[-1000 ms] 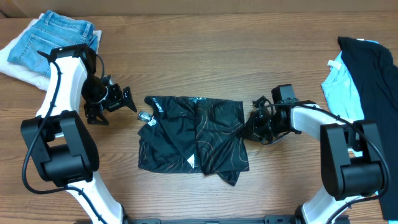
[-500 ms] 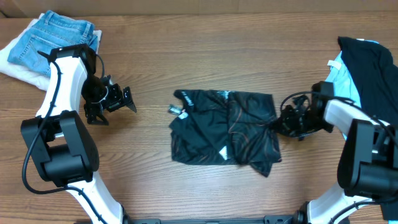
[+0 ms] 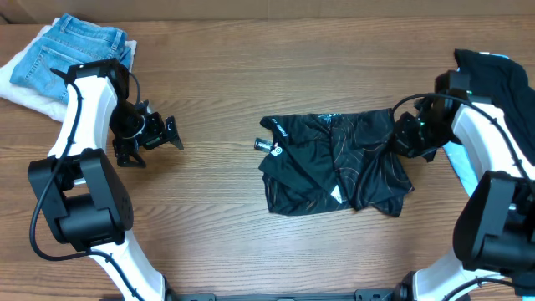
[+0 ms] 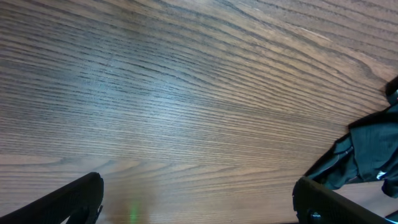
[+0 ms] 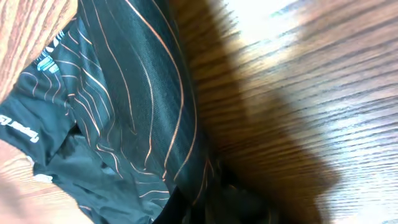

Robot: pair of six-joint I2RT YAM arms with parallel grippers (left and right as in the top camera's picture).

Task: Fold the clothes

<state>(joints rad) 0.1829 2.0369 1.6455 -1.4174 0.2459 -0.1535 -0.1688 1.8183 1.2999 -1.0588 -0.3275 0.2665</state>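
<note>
Overhead first. The jersey (image 3: 334,167) was lying right of the middle of the wooden table (image 3: 251,67), bunched into a rough rectangle rather than flat. It was black with thin orange contour lines curling across it, a bit of white lettering near the upper-left corner and a small tag poking out on the left edge. My right gripper (image 3: 407,140) sat on the jersey's upper-right corner, and the cloth drew up into it, so it looked pinched onto that edge. My left gripper (image 3: 163,134) hung over bare wood well to the left of the jersey, touching nothing. A pair of blue jeans (image 3: 79,46) lay on a white cloth (image 3: 21,84) in the far left corner. A plain black garment (image 3: 497,84) lay over something light blue (image 3: 458,113) at the far right.

Left wrist cam: mostly wood grain. Both fingers (image 4: 78,199) showed at the bottom corners, spread wide with nothing between them. A dark fold of the jersey (image 4: 367,152) peeked in at the right edge.

Right wrist cam: very close on the jersey (image 5: 130,106). I could see mesh fabric, orange lines running along it, and white lettering at the left. The cloth ran down into the dark bottom of the frame. I couldn't make out the fingers themselves there.
</note>
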